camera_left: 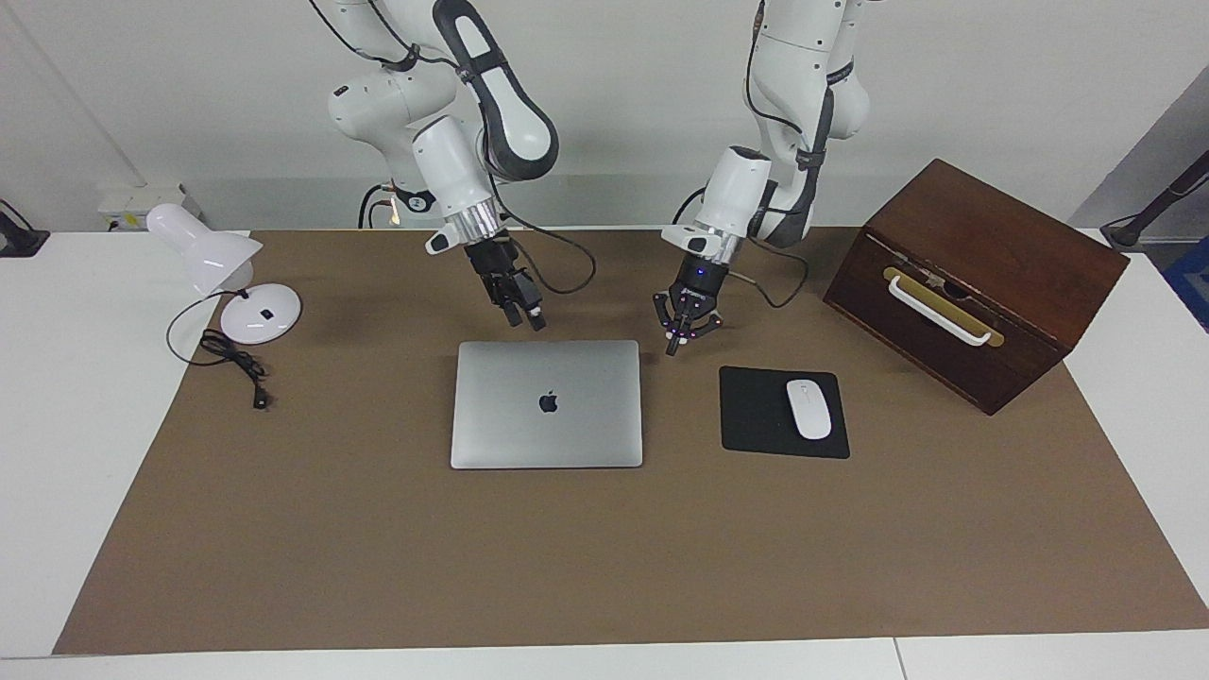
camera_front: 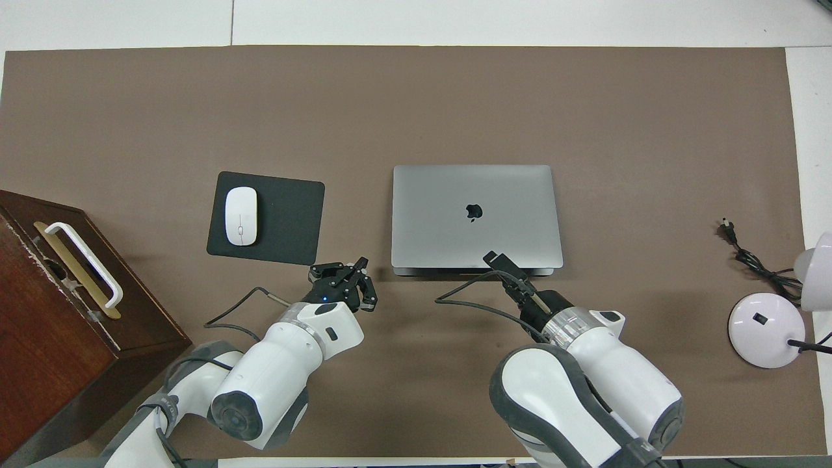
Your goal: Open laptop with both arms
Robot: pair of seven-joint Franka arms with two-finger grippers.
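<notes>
On the brown table mat, the closed silver-grey laptop lies flat at mid-table, apple logo up, beside the black mousepad bearing a white mouse. Right arm: forearm slanted downward, its gripper hovering above the laptop's edge nearest the robots, fingers spread wide apart and holding nothing. Left arm: wrist angled down, its gripper poised low over the mat just off the laptop's corner nearest the robots on the mousepad side, fingers closed together and empty. Toward the left arm's end stands a dark wooden box with a white handle; toward the right arm's end, a white desk lamp with its black cord.
</notes>
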